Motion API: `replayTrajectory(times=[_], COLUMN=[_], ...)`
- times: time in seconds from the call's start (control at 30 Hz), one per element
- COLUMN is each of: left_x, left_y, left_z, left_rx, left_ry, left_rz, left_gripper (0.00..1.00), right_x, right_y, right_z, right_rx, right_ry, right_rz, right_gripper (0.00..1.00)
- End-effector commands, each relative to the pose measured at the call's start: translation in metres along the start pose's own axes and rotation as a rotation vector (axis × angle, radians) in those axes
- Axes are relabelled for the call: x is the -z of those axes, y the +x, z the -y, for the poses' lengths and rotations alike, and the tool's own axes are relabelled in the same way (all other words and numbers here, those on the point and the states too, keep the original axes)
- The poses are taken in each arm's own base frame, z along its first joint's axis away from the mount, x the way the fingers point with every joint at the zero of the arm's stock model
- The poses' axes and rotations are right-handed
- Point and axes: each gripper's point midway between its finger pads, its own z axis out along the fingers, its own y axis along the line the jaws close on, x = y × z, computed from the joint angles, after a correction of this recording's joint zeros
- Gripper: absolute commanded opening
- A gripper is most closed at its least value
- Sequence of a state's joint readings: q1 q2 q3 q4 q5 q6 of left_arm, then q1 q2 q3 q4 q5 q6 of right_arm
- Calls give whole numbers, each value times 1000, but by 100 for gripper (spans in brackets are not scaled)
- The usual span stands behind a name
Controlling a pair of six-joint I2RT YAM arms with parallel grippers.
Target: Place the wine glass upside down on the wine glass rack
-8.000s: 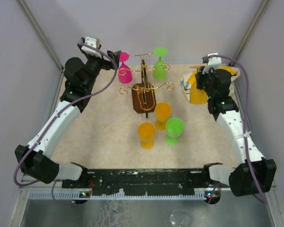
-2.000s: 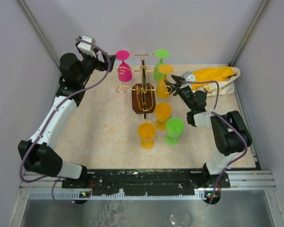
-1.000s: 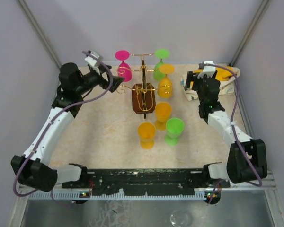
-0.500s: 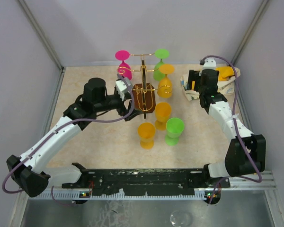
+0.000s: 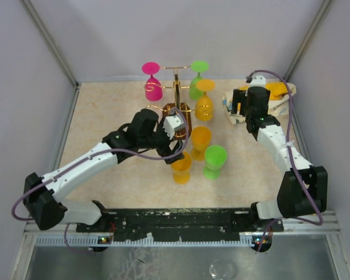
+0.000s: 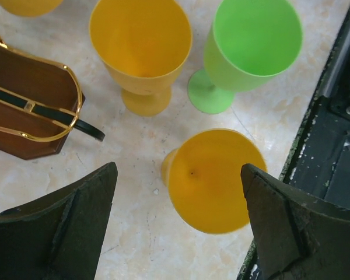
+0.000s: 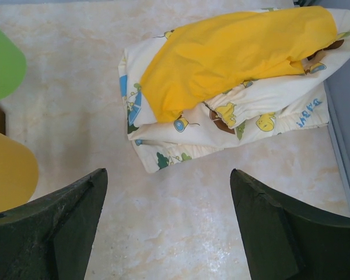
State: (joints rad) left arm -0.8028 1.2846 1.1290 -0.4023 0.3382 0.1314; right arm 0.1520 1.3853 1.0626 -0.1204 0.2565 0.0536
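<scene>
I am hovering my left end effector, spread wide and gripping nothing, over the orange wine glass, which is standing upright on the surface at the lower middle of the left wrist view. It is looking like light, stiff, slick plastic, so I am judging the bowl wall the best place to pinch. A second orange glass and a green glass are crowding just above it, and the wine glass rack is sitting at the left edge. My right end effector is hanging released over a folded cloth.
</scene>
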Motion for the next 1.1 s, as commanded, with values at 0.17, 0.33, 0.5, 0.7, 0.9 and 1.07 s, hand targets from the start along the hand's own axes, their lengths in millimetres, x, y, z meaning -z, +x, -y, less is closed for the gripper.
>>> replayTrajectory(times=[0.17, 0.33, 0.5, 0.7, 0.9, 1.07], left_x=[-24, -32, -40, -43, -41, -28], left_y=[16, 26, 36, 33, 19, -4], left_z=[-33, -33, -27, -23, -22, -7], left_rx=[40, 28, 39, 42, 16, -23], left_ry=[-167, -146, -99, -72, -58, 7], left_rz=[-77, -131, -186, -175, -142, -66], left_gripper=[86, 75, 57, 28, 0, 0], right_x=[14, 14, 13, 11, 10, 11], right_y=[-35, -36, -35, -34, -37, -41], right_z=[14, 16, 18, 18, 18, 18], right_rx=[4, 14, 20, 20, 21, 19], right_ry=[47, 56, 64, 64, 66, 60], right_rz=[116, 128, 131, 130, 135, 133], right_gripper=[86, 86, 86, 86, 86, 87])
